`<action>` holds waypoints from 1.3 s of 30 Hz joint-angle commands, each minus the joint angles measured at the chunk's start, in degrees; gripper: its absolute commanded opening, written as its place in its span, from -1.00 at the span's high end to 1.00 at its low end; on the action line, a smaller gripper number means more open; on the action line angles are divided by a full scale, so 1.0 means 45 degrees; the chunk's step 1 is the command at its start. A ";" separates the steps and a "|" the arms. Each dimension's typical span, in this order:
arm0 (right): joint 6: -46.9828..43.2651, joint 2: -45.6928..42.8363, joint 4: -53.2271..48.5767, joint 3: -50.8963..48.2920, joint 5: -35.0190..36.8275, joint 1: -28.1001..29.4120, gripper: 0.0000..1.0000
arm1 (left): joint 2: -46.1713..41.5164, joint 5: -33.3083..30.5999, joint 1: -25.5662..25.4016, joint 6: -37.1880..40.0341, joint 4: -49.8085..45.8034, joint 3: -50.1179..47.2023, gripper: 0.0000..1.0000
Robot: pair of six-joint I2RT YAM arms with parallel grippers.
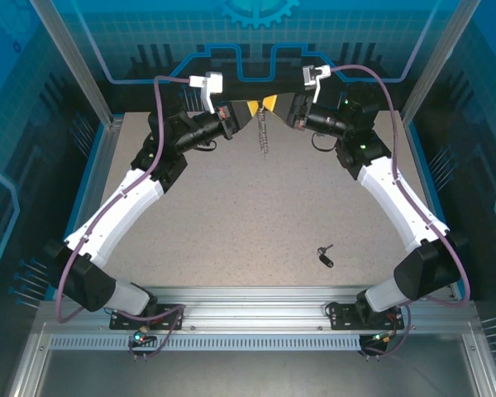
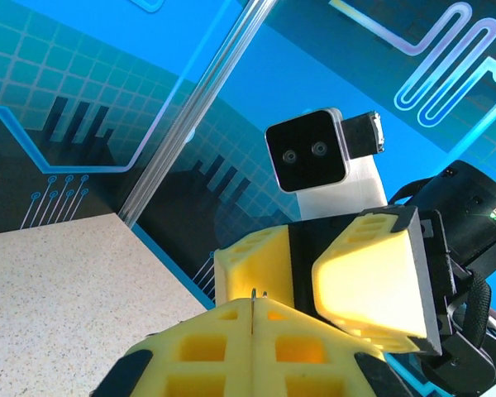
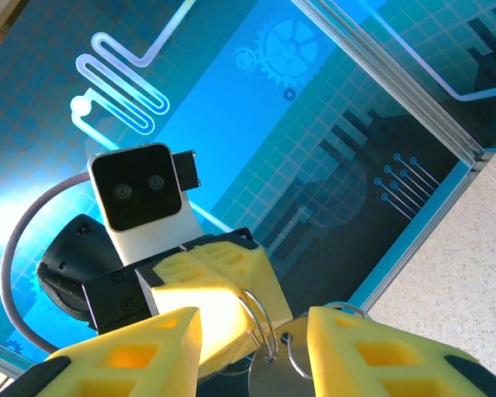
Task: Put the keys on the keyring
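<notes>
Well, the key [image 1: 325, 257] lies diagonally, far-left to near-right.

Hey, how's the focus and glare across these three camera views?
Top view: evenly lit and sharp, key crisp. Left wrist view: left claw soft up close, right claw has a washed-out pad. Right wrist view: near fingers blurred, a glaring pad behind, rings fairly sharp.

Robotics lab cell (aluminium frame [image 1: 256, 303], blue circuit-print panels [image 1: 132, 37])
</notes>
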 commanded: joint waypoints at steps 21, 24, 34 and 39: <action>-0.1107 0.0432 -0.0525 0.0884 -0.0570 0.0119 1.00 | -0.0060 -0.0047 -0.0091 0.0015 0.0101 0.0844 1.00; -0.1512 0.0464 -0.0635 0.1472 -0.0828 -0.0394 1.00 | -0.0074 -0.0181 -0.0066 0.0405 -0.0482 0.1431 0.72; -0.2553 0.1335 -0.1108 0.4199 -0.2226 -0.1252 1.00 | 0.0397 -0.0194 0.0199 0.1341 -0.2607 0.4222 -0.80; -0.2752 0.1668 -0.1164 0.5214 -0.2637 -0.1222 1.00 | 0.0798 0.0237 0.0492 0.1221 -0.2626 0.5192 -0.98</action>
